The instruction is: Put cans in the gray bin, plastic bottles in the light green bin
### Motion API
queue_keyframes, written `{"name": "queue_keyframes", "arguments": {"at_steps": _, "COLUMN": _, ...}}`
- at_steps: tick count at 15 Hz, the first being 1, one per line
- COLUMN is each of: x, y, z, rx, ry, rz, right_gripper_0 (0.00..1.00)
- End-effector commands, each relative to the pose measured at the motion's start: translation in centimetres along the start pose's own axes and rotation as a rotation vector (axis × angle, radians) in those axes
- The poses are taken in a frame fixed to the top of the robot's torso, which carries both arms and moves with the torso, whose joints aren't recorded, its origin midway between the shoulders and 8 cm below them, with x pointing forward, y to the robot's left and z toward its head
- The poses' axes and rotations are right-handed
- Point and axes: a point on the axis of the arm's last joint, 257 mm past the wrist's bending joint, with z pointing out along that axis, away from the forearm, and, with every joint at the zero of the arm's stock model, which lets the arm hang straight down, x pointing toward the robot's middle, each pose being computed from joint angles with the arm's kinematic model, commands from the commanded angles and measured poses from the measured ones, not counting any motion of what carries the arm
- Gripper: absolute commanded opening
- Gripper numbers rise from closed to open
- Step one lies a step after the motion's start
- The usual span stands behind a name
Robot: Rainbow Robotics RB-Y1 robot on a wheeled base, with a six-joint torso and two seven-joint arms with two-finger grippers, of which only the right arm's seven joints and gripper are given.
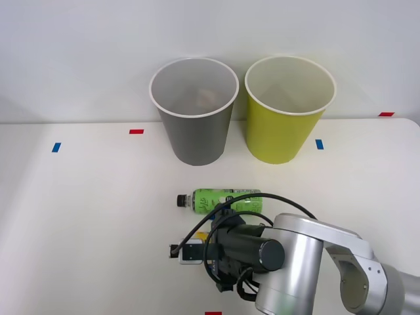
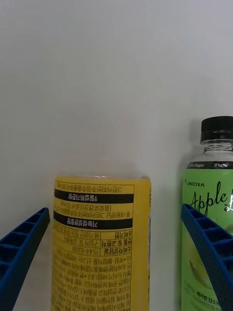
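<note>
White tabletop (image 1: 79, 216), and most of the stuff sits in its middle and back, so the left half is wide open. At the back edge, against the wall, the gray bin (image 1: 195, 111) and the light green bin (image 1: 287, 110) stand upright side by side, rims close but not quite touching.

The green-label bottle (image 1: 223, 199) lies on its side just in front of the bins, black cap pointing to the robot's left. Nearer the robot, the right arm comes in low over the tabletop with its hand (image 2: 116, 262) spread wide, blue fingers (image 2: 22, 248) far apart. In the wrist view the yellow-label bottle (image 2: 101, 243) lies between them with a gap on each side, so nothing is gripped. The other finger overlaps the green bottle, which lies just beside the yellow one, parallel to it. In the front view the arm hides nearly all of the yellow bottle, just a sliver peeking out. Bare tabletop lies past the bottle's end.
</note>
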Motion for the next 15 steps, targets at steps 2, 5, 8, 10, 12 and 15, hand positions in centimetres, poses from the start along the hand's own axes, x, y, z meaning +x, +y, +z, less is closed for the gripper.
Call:
{"name": "queue_keyframes", "arguments": {"at_steps": 2, "x": 0.8, "y": -0.51, "z": 0.68, "rx": 0.018, "ry": 0.028, "rz": -0.014, "right_gripper_0": 0.93}}
{"name": "queue_keyframes", "arguments": {"at_steps": 5, "x": 0.99, "y": -0.46, "z": 0.81, "rx": 0.016, "ry": 0.034, "rz": -0.019, "right_gripper_0": 0.79}}
{"name": "queue_keyframes", "arguments": {"at_steps": 8, "x": 1.14, "y": -0.42, "z": 0.81, "rx": 0.016, "ry": 0.035, "rz": -0.02, "right_gripper_0": 0.04}}
{"name": "queue_keyframes", "arguments": {"at_steps": 10, "x": 1.14, "y": -0.42, "z": 0.81, "rx": 0.016, "ry": 0.035, "rz": -0.023, "right_gripper_0": 0.0}}
{"name": "queue_keyframes", "arguments": {"at_steps": 12, "x": 1.23, "y": -0.06, "z": 0.86, "rx": 0.008, "ry": 0.035, "rz": -0.015, "right_gripper_0": 0.0}}
{"name": "queue_keyframes", "arguments": {"at_steps": 15, "x": 0.92, "y": -0.6, "z": 0.7, "rx": 0.024, "ry": 0.007, "rz": 0.037, "right_gripper_0": 0.0}}
